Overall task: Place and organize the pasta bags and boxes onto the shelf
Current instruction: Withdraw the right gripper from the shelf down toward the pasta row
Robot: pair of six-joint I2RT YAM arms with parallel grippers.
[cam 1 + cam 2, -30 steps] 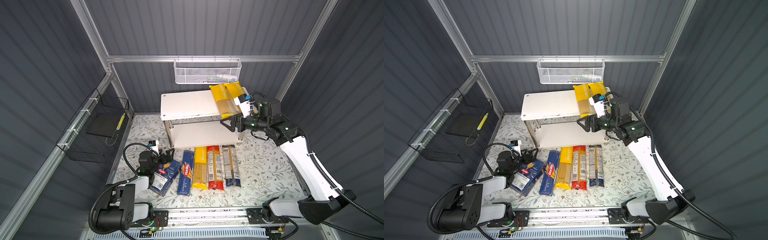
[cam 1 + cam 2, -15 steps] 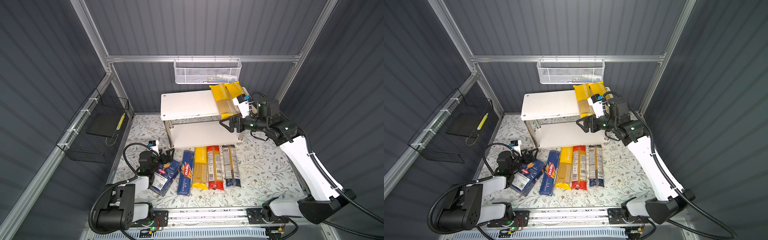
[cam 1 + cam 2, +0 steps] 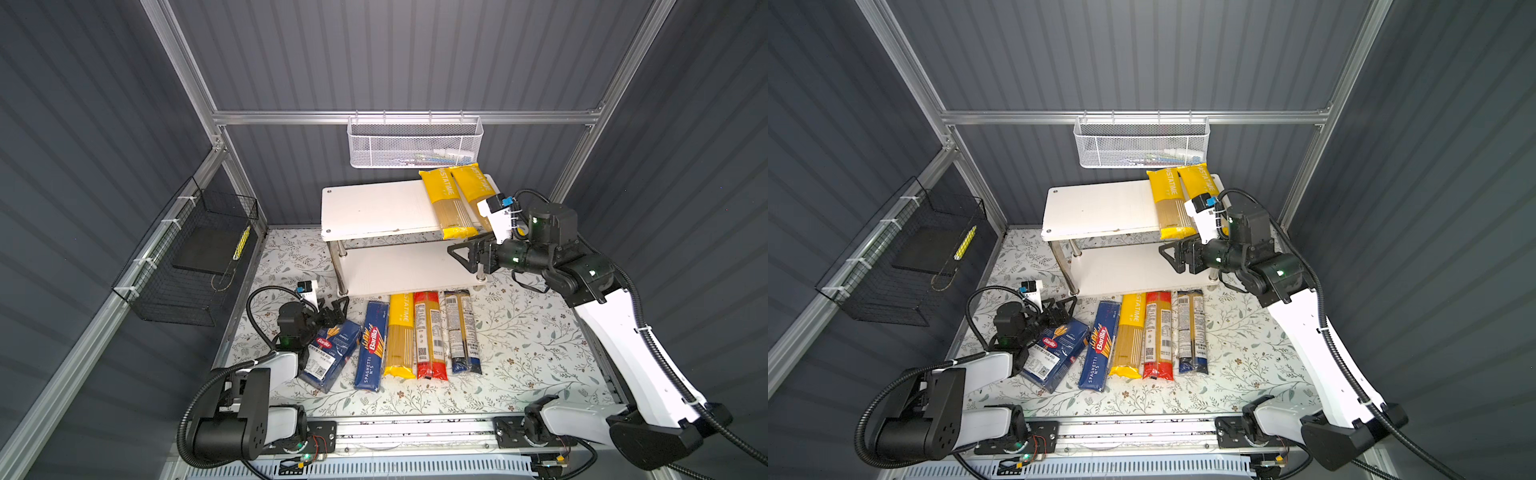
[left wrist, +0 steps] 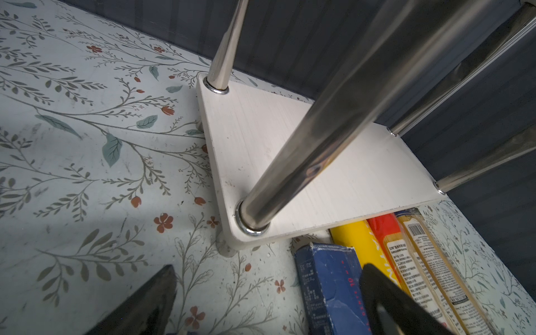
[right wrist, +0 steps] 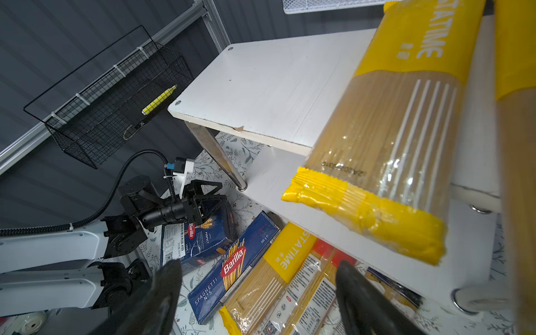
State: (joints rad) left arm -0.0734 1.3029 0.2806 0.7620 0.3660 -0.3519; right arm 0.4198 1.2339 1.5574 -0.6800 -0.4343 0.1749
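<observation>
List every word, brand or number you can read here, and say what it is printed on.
"Barilla", "SPAGHETTI N°5", "500 g": narrow blue box.
"Barilla", "PERFECT": wide blue box.
"STATIME" (start cut off): upper yellow bag on the shelf.
"STATIME" (start hidden): lower yellow bag on the table.
Label print on the red-ended bag and blue-ended bag: too small to read.

Two yellow bags (image 3: 449, 205) atop shelf (image 3: 374, 208) (right end); right hand (image 3: 462, 258) empty.

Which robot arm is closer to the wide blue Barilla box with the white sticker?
Left. The left gripper sits right at the far end of the wide box. The right gripper is far off at the right end of the shelf, by the front ends of the yellow bags.
</observation>
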